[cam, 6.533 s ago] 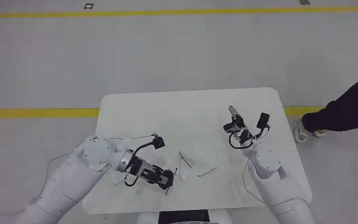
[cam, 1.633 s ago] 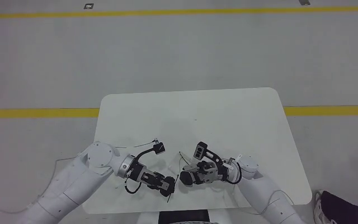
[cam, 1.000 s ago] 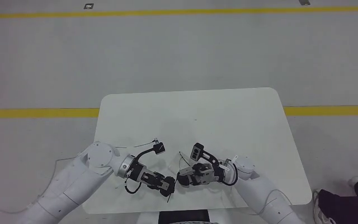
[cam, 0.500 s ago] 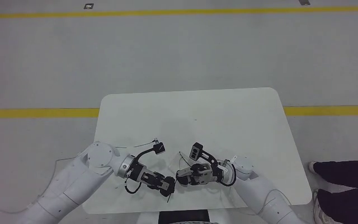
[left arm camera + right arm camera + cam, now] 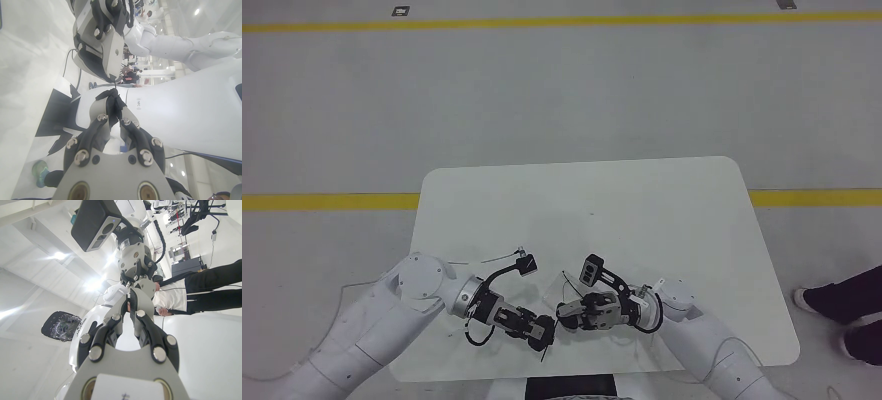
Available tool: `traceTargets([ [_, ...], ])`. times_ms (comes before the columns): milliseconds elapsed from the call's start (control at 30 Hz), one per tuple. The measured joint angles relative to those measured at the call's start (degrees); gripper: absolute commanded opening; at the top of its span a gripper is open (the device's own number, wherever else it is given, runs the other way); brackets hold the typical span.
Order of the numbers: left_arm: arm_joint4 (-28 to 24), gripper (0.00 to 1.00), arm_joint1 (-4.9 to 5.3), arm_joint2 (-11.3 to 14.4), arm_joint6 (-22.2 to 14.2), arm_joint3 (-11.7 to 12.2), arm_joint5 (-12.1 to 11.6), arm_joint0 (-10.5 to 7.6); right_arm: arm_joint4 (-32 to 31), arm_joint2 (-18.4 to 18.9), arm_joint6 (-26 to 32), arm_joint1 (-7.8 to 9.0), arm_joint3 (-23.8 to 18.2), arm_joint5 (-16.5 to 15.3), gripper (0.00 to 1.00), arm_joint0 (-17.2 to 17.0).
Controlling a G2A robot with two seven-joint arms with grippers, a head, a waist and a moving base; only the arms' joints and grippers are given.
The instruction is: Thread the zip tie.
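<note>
In the top view my left gripper (image 5: 541, 328) and right gripper (image 5: 565, 314) meet tip to tip near the table's front edge. In the left wrist view a thin black zip tie (image 5: 115, 84) runs as a short strand between the two. The left gripper (image 5: 113, 95) is shut on one end, its black-wrapped fingertips (image 5: 111, 106) pressed together. The right gripper (image 5: 113, 76) faces it and pinches the other end. From the right wrist view, my right gripper (image 5: 130, 298) points straight at the left one, with its ridged pad (image 5: 133, 306) showing. A long tail of the tie sticks out from the fingers.
The white table (image 5: 662, 200) has free room behind and to both sides of the grippers. A loose black zip tie (image 5: 571, 283) lies on it just behind the right gripper. The front edge (image 5: 472, 372) is close below both grippers.
The right arm has come from the table's right side to the front centre. Its gripper has closed beside the left gripper, which stayed put.
</note>
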Motion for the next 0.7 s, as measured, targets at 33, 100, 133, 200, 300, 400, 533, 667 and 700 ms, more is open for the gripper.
traceTargets([
  [33,0.00,0.00,0.00,0.00,0.00,0.00,0.00,0.00,0.00,-0.03,0.02,0.01,-0.01,-0.04,0.00,0.03],
  [100,0.00,0.00,0.00,0.00,0.00,0.00,0.00,0.00,-0.04,-0.08,0.03,0.04,-0.02,-0.09,0.00,0.07],
  [133,0.00,0.00,0.00,0.00,0.00,0.00,0.00,0.00,-0.07,-0.12,0.03,0.05,-0.03,-0.14,0.00,0.08],
  [200,0.00,0.00,0.00,0.00,0.00,0.00,0.00,0.00,-0.15,-0.16,-0.02,0.08,-0.05,-0.24,0.00,0.11],
  [300,0.00,0.00,0.00,0.00,0.00,0.00,0.00,0.00,-0.62,-0.15,-0.27,0.16,-0.09,-0.54,0.00,0.11],
  [400,0.00,0.51,0.00,0.00,0.00,0.00,0.00,0.00,-1.23,0.13,-0.97,0.27,-0.26,-1.51,0.00,0.03],
  [533,0.00,1.00,0.00,0.00,0.00,0.00,0.00,0.00,-2.23,1.10,-3.47,0.48,-0.92,-4.13,0.00,-0.53],
  [667,0.00,1.00,0.00,0.00,0.00,0.00,0.00,0.00,-1.89,1.94,-4.72,0.64,-1.33,-5.51,0.00,-1.05],
  [700,0.00,1.00,0.00,0.00,0.00,0.00,0.00,0.00,-1.71,2.14,-5.02,0.66,-1.41,-5.82,0.00,-1.18],
])
